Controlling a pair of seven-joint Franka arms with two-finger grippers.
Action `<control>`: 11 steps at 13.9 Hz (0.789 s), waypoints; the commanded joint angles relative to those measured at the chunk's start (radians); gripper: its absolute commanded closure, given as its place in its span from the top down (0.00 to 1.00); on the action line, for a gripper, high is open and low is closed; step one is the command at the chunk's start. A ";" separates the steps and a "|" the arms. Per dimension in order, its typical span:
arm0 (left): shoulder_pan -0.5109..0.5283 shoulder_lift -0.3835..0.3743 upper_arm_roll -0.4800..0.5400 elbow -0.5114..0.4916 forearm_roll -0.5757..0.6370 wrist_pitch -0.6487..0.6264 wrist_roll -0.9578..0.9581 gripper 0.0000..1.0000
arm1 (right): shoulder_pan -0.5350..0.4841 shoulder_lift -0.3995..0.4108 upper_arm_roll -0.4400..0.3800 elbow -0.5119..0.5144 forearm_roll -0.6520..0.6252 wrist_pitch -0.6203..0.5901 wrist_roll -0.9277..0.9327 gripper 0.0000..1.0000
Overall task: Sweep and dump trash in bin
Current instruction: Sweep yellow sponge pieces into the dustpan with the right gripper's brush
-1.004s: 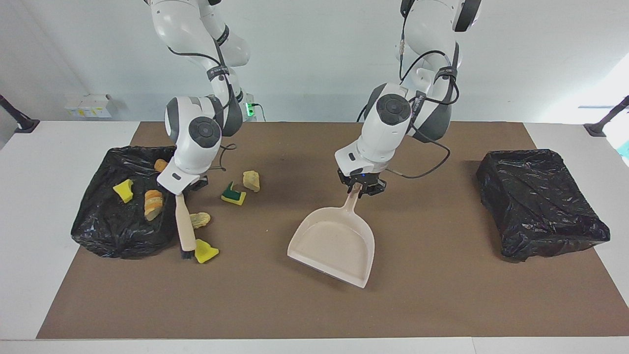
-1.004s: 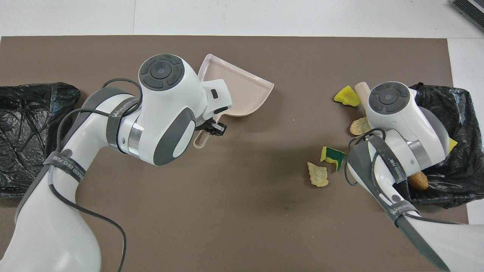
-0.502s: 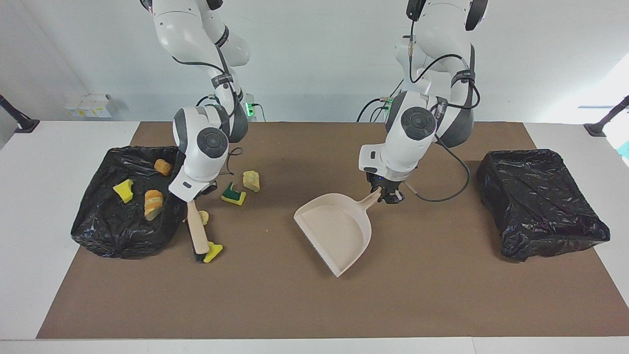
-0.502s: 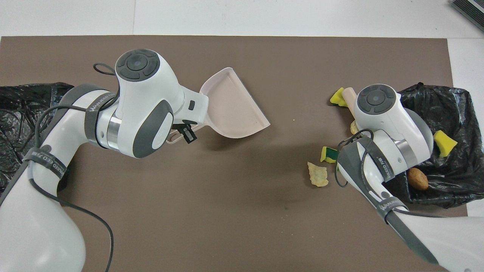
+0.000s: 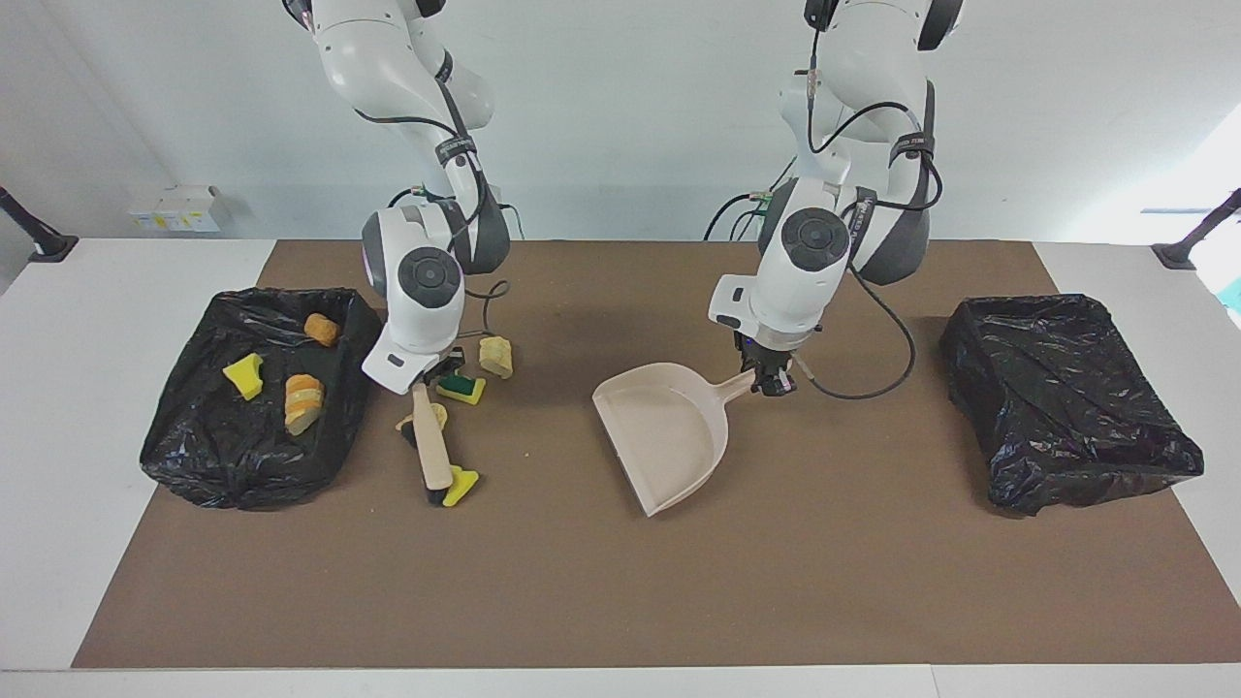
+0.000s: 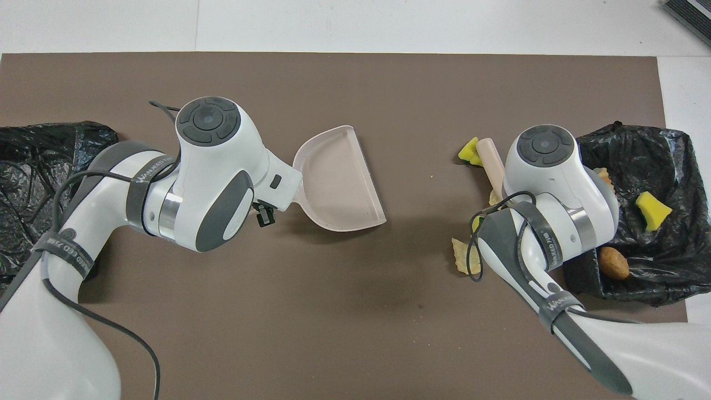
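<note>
The right tool grips the brush, bristles against a yellow scrap on the bench. More trash lies near it; some sits in the bin. The left tool grips the dustpan handle.

It looked like a robotics lab. Two white arms stood at a white table covered by a brown mat, before a bare pale wall, with camera stands at the corners.
</note>
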 commanded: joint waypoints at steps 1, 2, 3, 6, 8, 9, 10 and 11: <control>-0.010 -0.073 0.002 -0.097 0.020 0.036 0.029 0.00 | 0.039 -0.013 0.005 -0.022 0.067 -0.002 0.003 0.00; -0.012 -0.076 0.002 -0.107 0.023 0.035 0.039 0.00 | 0.056 -0.012 0.004 -0.020 0.078 -0.002 0.032 0.00; -0.012 -0.088 0.000 -0.125 0.034 0.038 0.046 0.00 | 0.071 -0.010 0.004 -0.017 0.107 0.000 0.042 0.00; -0.026 -0.116 0.000 -0.177 0.043 0.059 0.046 0.00 | 0.129 -0.004 0.004 -0.005 0.182 0.001 0.075 0.00; -0.026 -0.133 0.000 -0.208 0.043 0.061 0.044 0.00 | 0.178 -0.001 0.004 0.009 0.231 0.001 0.120 0.00; -0.027 -0.144 0.000 -0.226 0.043 0.069 0.044 0.00 | 0.197 -0.001 0.004 0.011 0.261 0.006 0.138 0.00; -0.033 -0.148 0.000 -0.235 0.043 0.076 0.043 0.00 | 0.218 0.002 0.004 0.011 0.285 0.012 0.149 0.00; -0.035 -0.150 0.000 -0.242 0.043 0.085 0.042 0.00 | 0.235 0.003 0.004 0.017 0.317 0.015 0.163 0.00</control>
